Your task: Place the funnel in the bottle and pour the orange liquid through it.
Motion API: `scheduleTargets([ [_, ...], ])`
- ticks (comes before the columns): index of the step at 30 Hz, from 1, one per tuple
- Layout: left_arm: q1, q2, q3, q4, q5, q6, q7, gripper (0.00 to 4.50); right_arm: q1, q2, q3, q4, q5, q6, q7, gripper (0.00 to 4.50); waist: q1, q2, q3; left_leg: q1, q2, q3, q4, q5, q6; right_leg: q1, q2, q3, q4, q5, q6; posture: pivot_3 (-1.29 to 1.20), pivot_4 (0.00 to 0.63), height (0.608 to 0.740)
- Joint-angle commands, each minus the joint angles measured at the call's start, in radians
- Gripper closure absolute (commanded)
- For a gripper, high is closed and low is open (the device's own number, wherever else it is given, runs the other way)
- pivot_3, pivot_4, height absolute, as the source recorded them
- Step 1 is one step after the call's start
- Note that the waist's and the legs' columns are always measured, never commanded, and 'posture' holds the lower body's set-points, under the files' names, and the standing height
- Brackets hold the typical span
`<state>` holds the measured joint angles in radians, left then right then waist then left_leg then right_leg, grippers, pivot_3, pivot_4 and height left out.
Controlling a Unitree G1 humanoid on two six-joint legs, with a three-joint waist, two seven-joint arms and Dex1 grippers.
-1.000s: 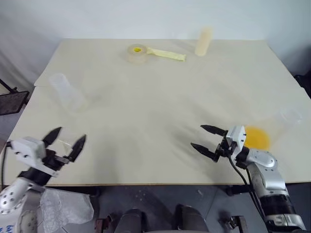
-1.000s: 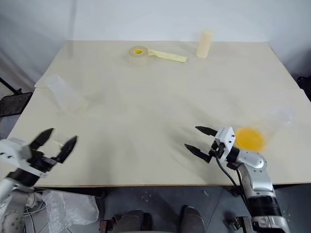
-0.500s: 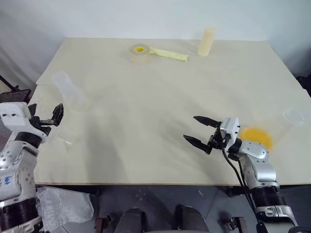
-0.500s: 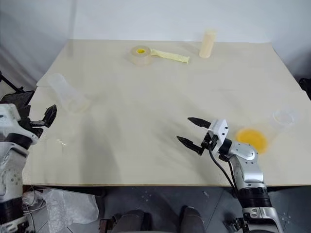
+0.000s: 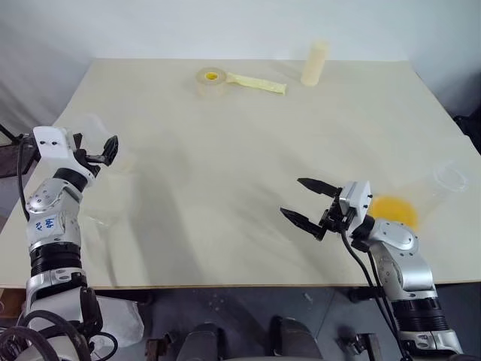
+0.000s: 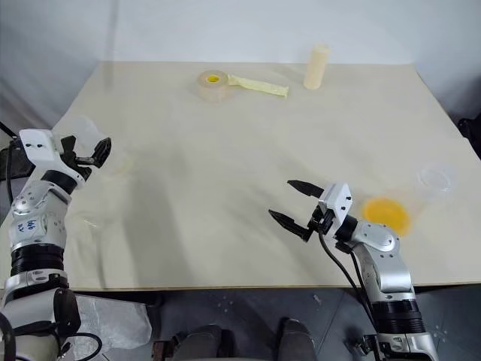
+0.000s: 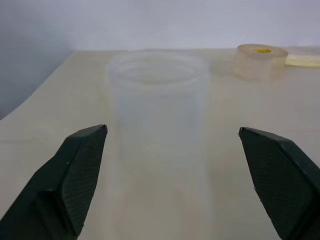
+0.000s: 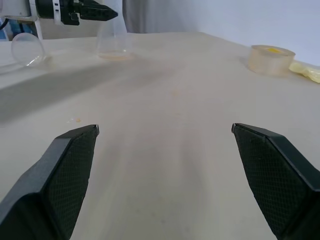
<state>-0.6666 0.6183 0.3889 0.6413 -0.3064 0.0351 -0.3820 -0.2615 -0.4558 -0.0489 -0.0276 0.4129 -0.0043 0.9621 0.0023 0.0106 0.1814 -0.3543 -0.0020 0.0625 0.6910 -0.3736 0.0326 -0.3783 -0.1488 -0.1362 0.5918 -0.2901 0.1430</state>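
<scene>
My left gripper point(image 5: 105, 153) stands with its two black, cross-hatched fingers spread to their full width and nothing gripped between them. It is level and squared up on the clear flask-like bottle point(image 7: 157, 125), which sits upright between the fingers at the table's nine o'clock edge. My right gripper point(image 5: 293, 197) is likewise wide and empty, hovering over bare board at about five o'clock. Judgement: the step in hand is securing the bottle, so the fingers should stay either side of the wall without nudging it and close evenly. The grip should leave the round mouth free for the funnel. The bottle is thin, glossy and near-invisible, widening toward its base, so a one-sided touch would likely slide or tip it. The small clear plastic funnel point(image 8: 27, 47) lies on its side near the bottle, at the bottle's six o'clock towards me, apart from it. Its smooth tapering wall looks prone to rolling. The translucent orange liquid point(image 5: 394, 213) rests as a shallow pool in the bottom of a tall clear cup point(image 5: 449, 180) at four o'clock, just beyond my right wrist and well apart from the bottle. The pale matt wooden table point(image 5: 240, 150) is flat. At twelve o'clock lies a translucent tape roll with a yellow core and yellow strip point(image 5: 210, 79), and at one o'clock stands an opaque cream cylinder point(image 5: 314, 62). Neither is in the way.
</scene>
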Motion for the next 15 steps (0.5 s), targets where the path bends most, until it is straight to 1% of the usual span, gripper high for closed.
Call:
scheduleTargets([
  [1,-0.052,0.009,0.001,0.061,0.014,-0.065,-0.009,0.0,0.007,-0.004,-0.014,-0.062,0.018,0.009,-0.018,0.04,-0.003,0.0,0.0,0.0,0.0,0.0,0.0,0.0,0.0,0.0,0.0,0.0,0.0,0.0,0.0,0.0,0.15,0.74],
  [4,-0.08,0.011,-0.003,0.113,0.021,-0.104,-0.008,0.0,0.006,-0.004,-0.012,-0.068,0.017,0.013,-0.024,0.04,-0.003,-0.001,0.0,0.0,0.0,0.0,0.0,0.0,0.0,0.0,0.0,0.0,0.001,0.0,0.0,0.0,0.15,0.74],
  [7,-0.081,0.011,0.002,0.125,0.018,-0.127,-0.014,0.63,0.02,-0.004,-0.013,-0.083,0.019,0.01,-0.026,0.0,-0.003,-0.001,0.0,0.0,0.0,0.0,0.0,0.0,0.0,0.0,0.0,0.0,0.001,0.0,0.0,0.0,0.15,0.74],
  [11,-0.074,0.019,0.006,0.114,0.011,-0.13,-0.023,1.92,0.038,-0.008,-0.019,-0.101,0.025,0.009,-0.025,0.0,-0.003,-0.001,0.0,0.0,0.0,-0.001,0.0,0.0,0.0,0.0,0.0,0.0,0.001,0.0,0.0,0.0,0.15,0.74],
  [12,-0.077,0.02,0.007,0.113,0.01,-0.129,-0.026,2.16,0.037,-0.009,-0.019,-0.101,0.025,0.009,-0.025,0.0,-0.003,-0.001,0.001,0.0,0.0,-0.001,0.001,0.0,0.0,0.0,0.0,0.0,0.001,0.0,0.0,0.0,0.15,0.74],
  [14,-0.091,0.022,0.002,0.116,0.01,-0.124,-0.038,2.17,0.022,-0.01,-0.02,-0.086,0.023,0.007,-0.025,0.0,-0.004,-0.002,0.001,0.0,0.0,0.0,0.001,0.0,0.0,0.0,0.0,0.0,0.001,0.0,0.0,0.0,0.15,0.74],
  [15,-0.093,0.02,-0.011,0.085,0.004,-0.111,-0.068,2.17,0.015,-0.011,-0.023,-0.081,0.022,0.005,-0.027,0.0,-0.004,-0.002,0.001,0.0,0.0,0.0,0.001,0.0,0.0,0.0,0.0,0.0,0.001,0.0,0.0,0.0,0.15,0.74],
])
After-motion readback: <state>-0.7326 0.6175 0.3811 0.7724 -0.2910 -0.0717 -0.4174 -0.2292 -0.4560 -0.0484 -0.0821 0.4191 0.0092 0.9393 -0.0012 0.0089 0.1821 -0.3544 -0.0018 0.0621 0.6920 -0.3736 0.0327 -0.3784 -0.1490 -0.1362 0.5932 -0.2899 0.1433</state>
